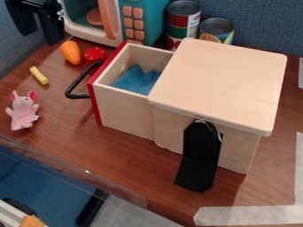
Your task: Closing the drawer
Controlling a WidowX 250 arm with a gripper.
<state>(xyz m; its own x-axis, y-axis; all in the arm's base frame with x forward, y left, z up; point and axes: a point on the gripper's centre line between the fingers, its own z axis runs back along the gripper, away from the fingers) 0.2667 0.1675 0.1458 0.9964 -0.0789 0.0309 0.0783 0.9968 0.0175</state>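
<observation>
clearly, the wooden drawer is out toward the left of its box, with the red front standing well apart from the box's body. its black handle juts farther left, over the table. tabletop shows between the handle and the pink plush toy, and more of it runs along the near side of the box down to the table's edge. a clear strip follows that edge, with pale tape at the near right corner.

the gripper hangs at the far left, beside the toy microwave and up beyond the handle, touching neither the drawer nor its handle. its two fingers are spread wide, with nothing held between them.

as for what holds what: the drawer is open at the top, and a crumpled blue cloth lies inside, partly under the box's flat top. in the microwave sits a rounded orange-brown thing. two cans, one taller and one shorter, stand behind the box. an orange toy carrot and a red piece lie near the drawer's far corner, with a yellow stick to their left. a black piece slants down the box's near side.
</observation>
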